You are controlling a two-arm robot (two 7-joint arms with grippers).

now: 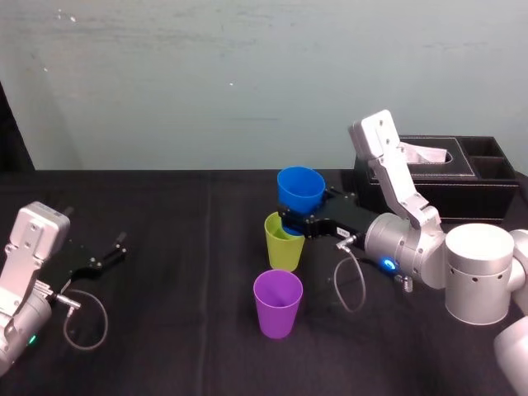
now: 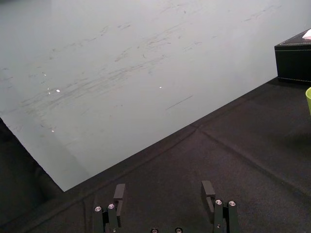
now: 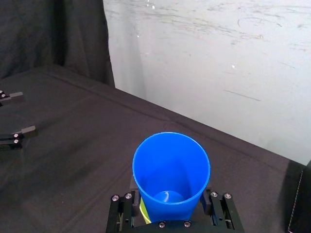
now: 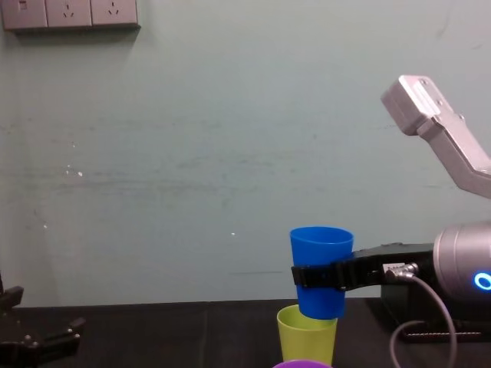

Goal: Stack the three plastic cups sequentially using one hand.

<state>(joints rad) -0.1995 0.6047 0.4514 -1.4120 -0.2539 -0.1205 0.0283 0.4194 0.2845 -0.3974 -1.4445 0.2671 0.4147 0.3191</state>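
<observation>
1. Around the lower wall of the blue cup (image 1: 300, 188) the right gripper (image 4: 318, 276) was clamped from the side, so the cup was held upright with its base free.
2. That base was poised at the mouth of the yellow-green cup (image 1: 283, 247), evidently for nesting; whether the two touched could not be told.
3. Nearer the robot, the purple cup (image 1: 277, 304) stood apart on the table (image 1: 165, 247), not yet stacked.
4. Far to the left, the left gripper (image 2: 165, 194) lay parked, fingers spread.

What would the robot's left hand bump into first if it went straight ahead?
Likely the pale wall: the left hand points across the black table with nothing in its line. The yellow-green cup stands off to one side.
</observation>
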